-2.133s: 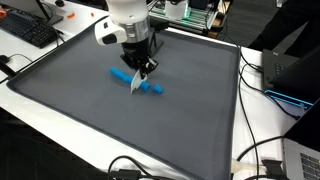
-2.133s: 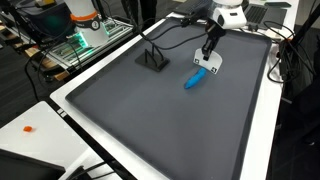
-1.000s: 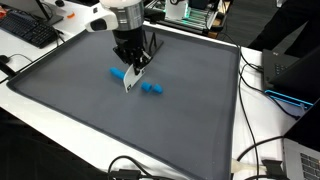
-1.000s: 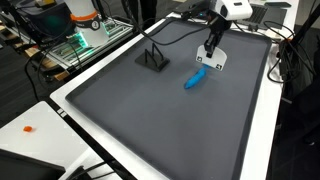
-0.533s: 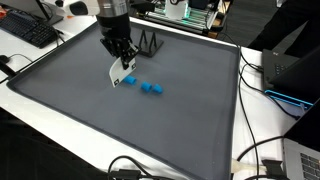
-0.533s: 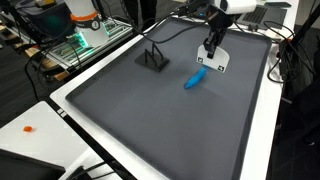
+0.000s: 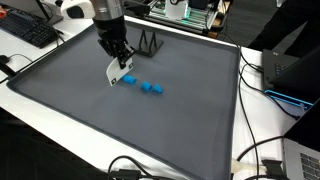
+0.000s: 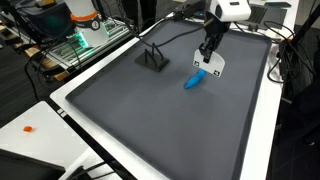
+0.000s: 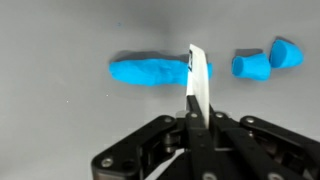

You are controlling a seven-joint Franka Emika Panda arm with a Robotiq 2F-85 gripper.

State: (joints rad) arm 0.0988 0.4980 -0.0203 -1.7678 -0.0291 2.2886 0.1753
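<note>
**Ann:** What is held by the gripper (image 7: 118, 60)?

**Ben:** A thin white blade (image 9: 197, 82) is pinched between its fingers. The fingers are closed tight on it. The blade is pointed down at the grey mat (image 7: 190, 120).

**Ann:** Where is the blue stuff found?

**Ben:** In the wrist view, a long blue lump (image 9: 148, 70) is seen at 9 o'clock from the blade. Its right end is crossed by the blade. It cannot be told if the lump is touched by it.

**Ann:** Are more blue pieces seen?

**Ben:** Yes. A small blue bit (image 9: 250, 66) is laid at 3 o'clock from the blade, near it. A second blue bit (image 9: 285, 52) is laid just beside that one, further out. All three pieces are lined up in a row on the mat.

**Ann:** What else is seen around them?

**Ben:** In an exterior view, a black stand (image 7: 148, 42) is set on the mat at 2 o'clock from the gripper, near it. A keyboard (image 7: 28, 30) is placed off the mat at 10 o'clock, well apart from the blue pieces.
</note>
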